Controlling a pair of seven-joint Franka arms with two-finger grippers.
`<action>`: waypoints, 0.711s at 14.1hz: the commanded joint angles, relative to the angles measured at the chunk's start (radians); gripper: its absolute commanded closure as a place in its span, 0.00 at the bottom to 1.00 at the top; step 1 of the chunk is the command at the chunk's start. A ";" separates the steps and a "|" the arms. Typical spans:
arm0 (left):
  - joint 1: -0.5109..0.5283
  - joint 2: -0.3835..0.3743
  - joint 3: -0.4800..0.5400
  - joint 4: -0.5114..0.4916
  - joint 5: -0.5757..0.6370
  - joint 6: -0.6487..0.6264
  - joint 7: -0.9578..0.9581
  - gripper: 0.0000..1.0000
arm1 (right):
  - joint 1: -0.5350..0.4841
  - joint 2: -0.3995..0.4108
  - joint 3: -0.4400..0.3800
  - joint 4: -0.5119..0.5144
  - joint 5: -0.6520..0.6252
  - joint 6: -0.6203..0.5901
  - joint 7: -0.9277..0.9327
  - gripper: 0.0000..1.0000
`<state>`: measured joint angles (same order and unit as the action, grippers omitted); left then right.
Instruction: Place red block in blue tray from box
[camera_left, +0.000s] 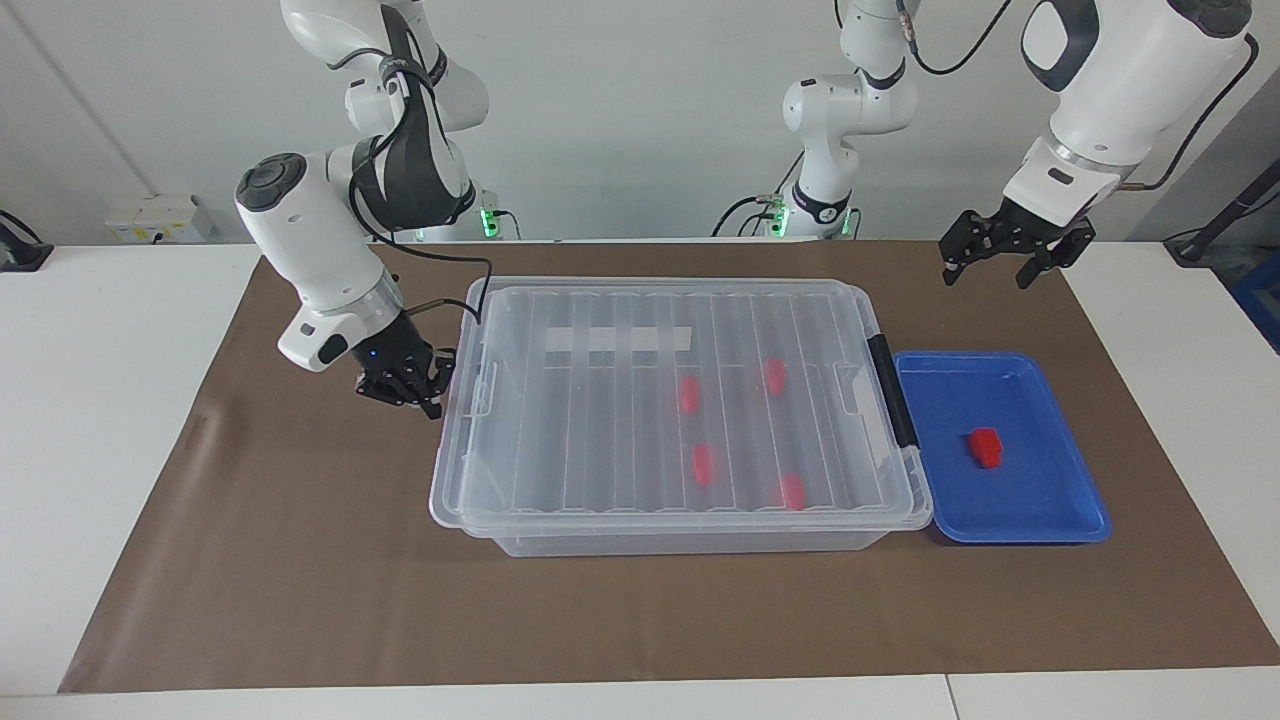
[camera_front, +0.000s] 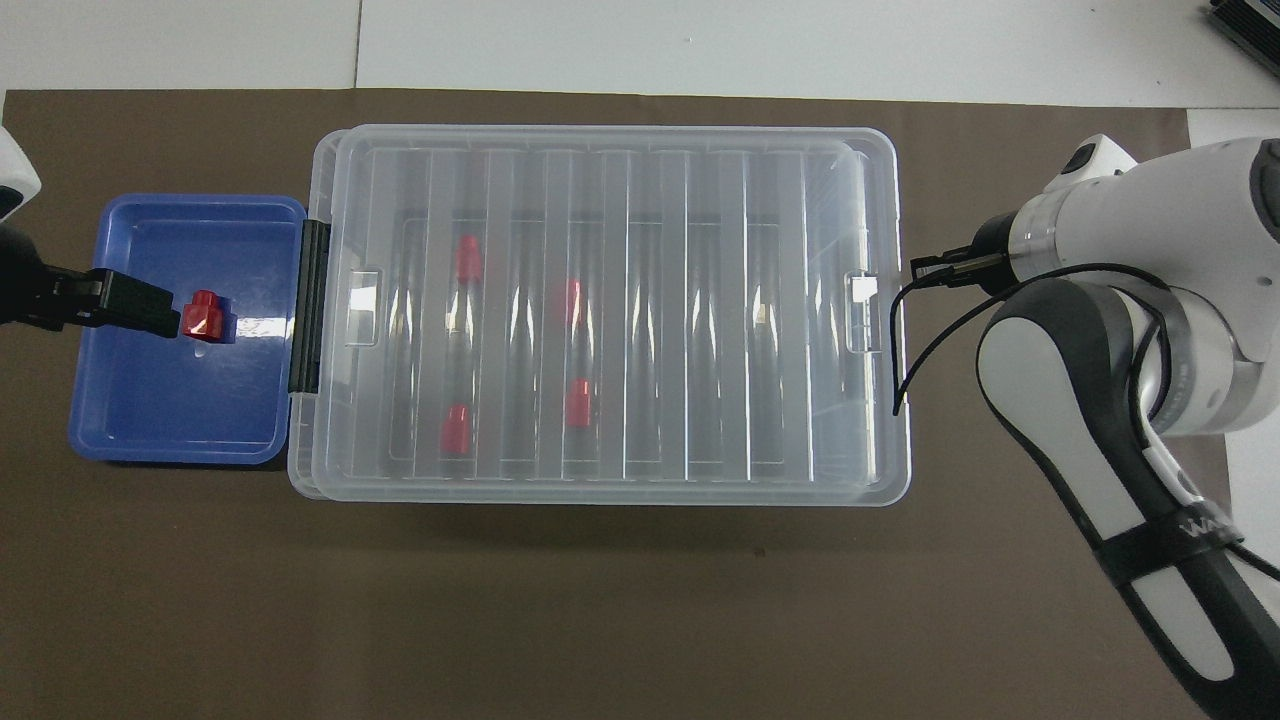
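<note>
One red block (camera_left: 985, 446) lies in the blue tray (camera_left: 1050, 500); four alike sit in the lidded box (camera_left: 560, 310). Left gripper (camera_left: 1005, 262), fingers spread wide and empty, hangs over the tray. Right gripper (camera_left: 428, 398), pinched shut, sits at the box's right-arm end. Block: small, bright red, stepped.

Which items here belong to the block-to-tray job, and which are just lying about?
Job:
- red block in the blue tray
- box, lid on, four red blocks inside
- left claw, open
- right claw, shut

Lying about:
- brown mat
- wall socket
</note>
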<state>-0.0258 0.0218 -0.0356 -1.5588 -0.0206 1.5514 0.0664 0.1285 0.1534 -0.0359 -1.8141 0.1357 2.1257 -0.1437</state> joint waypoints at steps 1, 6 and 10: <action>-0.019 -0.034 0.017 -0.040 0.004 0.018 -0.019 0.00 | -0.036 -0.023 -0.002 0.088 -0.099 -0.157 0.061 1.00; -0.025 -0.036 0.014 -0.041 0.005 0.015 -0.019 0.00 | -0.040 -0.115 -0.002 0.154 -0.191 -0.438 0.272 0.63; -0.016 -0.036 0.016 -0.040 0.004 0.015 -0.019 0.00 | -0.058 -0.190 -0.024 0.188 -0.153 -0.591 0.273 0.00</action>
<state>-0.0332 0.0200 -0.0304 -1.5596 -0.0206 1.5513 0.0613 0.0803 -0.0132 -0.0564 -1.6446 -0.0299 1.5884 0.1123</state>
